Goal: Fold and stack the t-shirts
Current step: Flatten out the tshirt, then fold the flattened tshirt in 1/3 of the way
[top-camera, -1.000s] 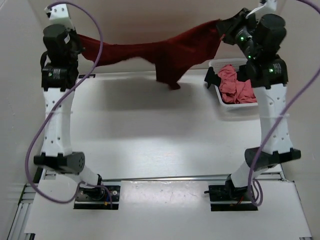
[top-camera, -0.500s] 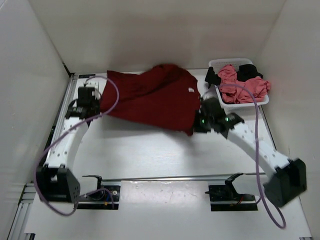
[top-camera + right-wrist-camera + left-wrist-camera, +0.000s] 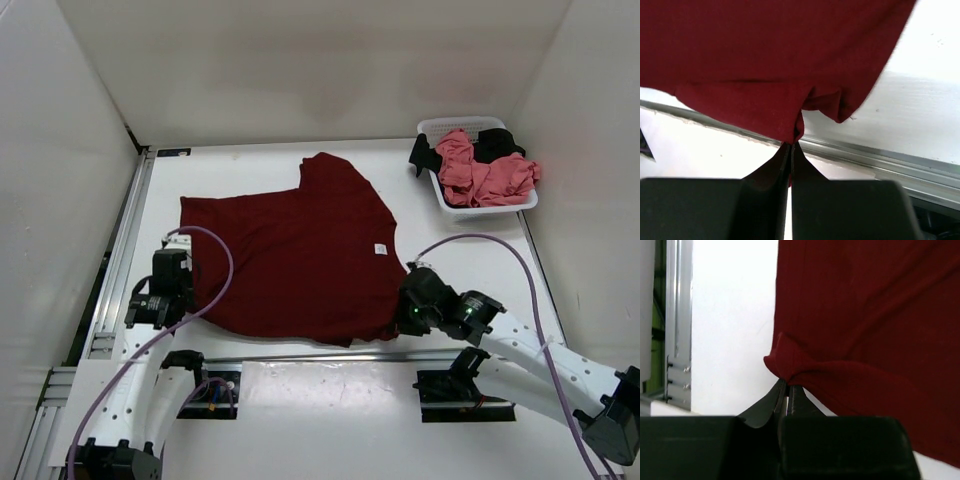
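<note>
The dark maroon t-shirt (image 3: pixel 295 255) lies spread flat on the white table, a small white tag on its right side. My left gripper (image 3: pixel 192 300) is shut on its near left corner, and the pinched hem (image 3: pixel 790 372) bunches at the fingertips. My right gripper (image 3: pixel 405 318) is shut on the near right corner, where the cloth (image 3: pixel 795 127) puckers just above the closed fingers. A salmon pink t-shirt (image 3: pixel 480 175) and a black t-shirt (image 3: pixel 497 142) lie crumpled in the basket at the back right.
The white perforated basket (image 3: pixel 478 207) stands at the back right against the wall. A metal rail (image 3: pixel 120 260) runs along the table's left side and another (image 3: pixel 880 157) along the near edge. White walls enclose the table.
Both arms came down from holding the maroon shirt high at the back and drew it toward the near edge. It now lies flat on the table, still gripped at both corners.
</note>
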Controlling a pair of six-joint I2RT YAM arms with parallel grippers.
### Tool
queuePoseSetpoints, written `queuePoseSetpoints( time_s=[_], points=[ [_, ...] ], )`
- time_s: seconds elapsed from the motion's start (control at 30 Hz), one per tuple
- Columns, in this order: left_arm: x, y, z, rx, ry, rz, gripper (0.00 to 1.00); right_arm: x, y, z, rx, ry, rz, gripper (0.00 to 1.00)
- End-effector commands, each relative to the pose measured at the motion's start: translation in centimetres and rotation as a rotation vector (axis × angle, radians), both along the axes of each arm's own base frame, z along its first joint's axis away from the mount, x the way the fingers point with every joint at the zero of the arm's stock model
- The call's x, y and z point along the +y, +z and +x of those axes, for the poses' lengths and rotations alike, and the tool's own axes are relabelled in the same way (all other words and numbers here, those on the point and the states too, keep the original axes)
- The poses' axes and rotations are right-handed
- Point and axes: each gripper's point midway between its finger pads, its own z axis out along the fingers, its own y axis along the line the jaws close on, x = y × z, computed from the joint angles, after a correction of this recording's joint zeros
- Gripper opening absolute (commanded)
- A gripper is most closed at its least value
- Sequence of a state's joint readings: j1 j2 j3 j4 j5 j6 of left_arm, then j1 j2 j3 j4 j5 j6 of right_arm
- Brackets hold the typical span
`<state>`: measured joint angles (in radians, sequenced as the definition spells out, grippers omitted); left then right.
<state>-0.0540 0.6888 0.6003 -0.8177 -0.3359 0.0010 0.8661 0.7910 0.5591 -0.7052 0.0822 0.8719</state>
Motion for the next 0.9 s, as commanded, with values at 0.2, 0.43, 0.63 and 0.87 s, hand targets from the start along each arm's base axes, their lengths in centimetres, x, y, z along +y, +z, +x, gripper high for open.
queuePoseSetpoints(
  time_s=[0.2, 0.43, 0.63, 0.87],
  points=[
    [3.1, 0.0, -4.8, 0.133, 0.107, 0.145, 0.1, 0.5, 5.2, 5.4, -0.154, -0.015, -0.098, 0.0],
    [3.1, -0.9, -3.7, 0.127, 0.113, 0.151, 0.1, 1.9, 5.0, 10.8, -0.209, 0.005, -0.122, 0.0],
    [2.1, -0.2, 2.8, 0.074, 0.095, 0.048, 0.1, 2.5, 4.8, 18.8, -0.183, 0.013, -0.099, 0.0],
    [4.0, 0.0, 7.3, 0.115, 0.163, -0.006, 0.1, 3.1, 3.5, 24.8, -0.154, 0.022, -0.12, 0.0]
  ],
)
